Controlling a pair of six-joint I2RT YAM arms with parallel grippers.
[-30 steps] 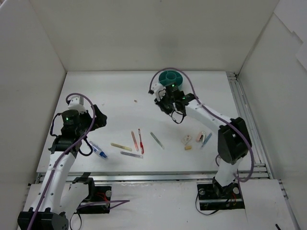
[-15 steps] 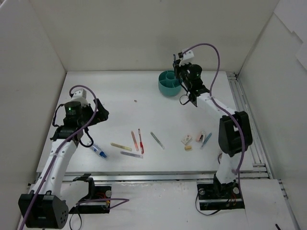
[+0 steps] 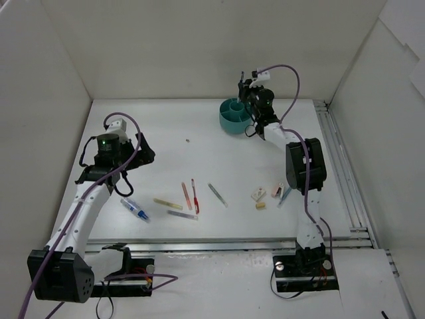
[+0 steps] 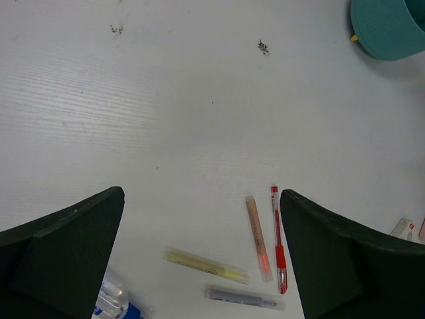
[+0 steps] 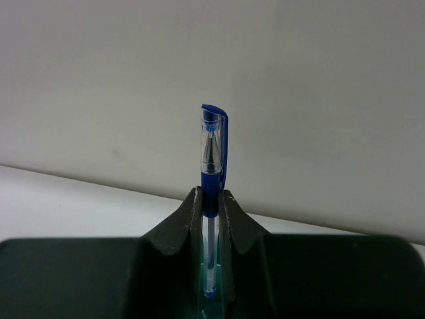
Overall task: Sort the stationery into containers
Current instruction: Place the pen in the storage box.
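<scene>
Nearest us, the left tool (image 4: 202, 194) hangs spread above the red pen (image 4: 277, 249) lying on the tabletop (image 4: 166, 100). Farther off, the right tool (image 5: 211, 199) pinches a blue pen (image 5: 212, 153) upright, we judge so that it can drop end-first into the teal cup (image 3: 229, 123). The top view shows that cup just beside it.

Bright, diffuse light is flooding the flat white bench (image 3: 166, 133); the round teal plastic cup (image 4: 388, 26) is throwing just a faint, soft-edged shadow beside it.
</scene>
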